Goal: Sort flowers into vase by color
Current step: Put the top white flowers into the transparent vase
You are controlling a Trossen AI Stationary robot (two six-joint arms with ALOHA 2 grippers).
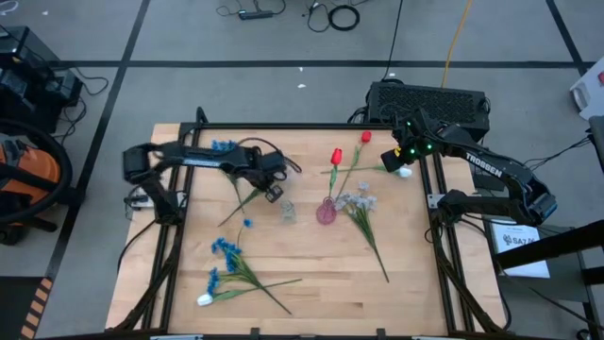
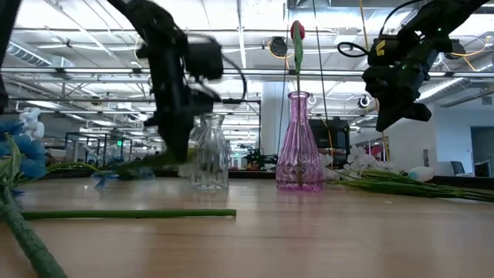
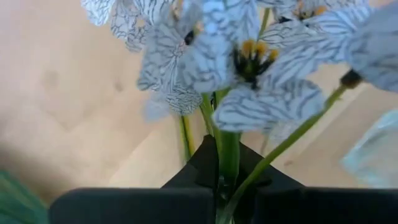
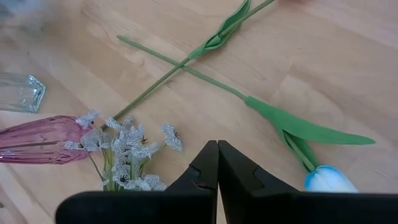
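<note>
Flowers on the table, one in a vase, one held

A red tulip point(image 1: 336, 156) stands upright in the pink vase point(image 1: 326, 212) at mid-table. A second red tulip point(image 1: 366, 138) lies far right, its stem crossing that of a white tulip point(image 4: 329, 179) beside it. A pale spray point(image 1: 359, 201) lies right of the vase. Blue sprays point(image 1: 225, 250) and a white bud point(image 1: 204, 299) lie near left. The left hand point(image 1: 273, 192) grips a pale spray's stem point(image 3: 229, 158).
</note>
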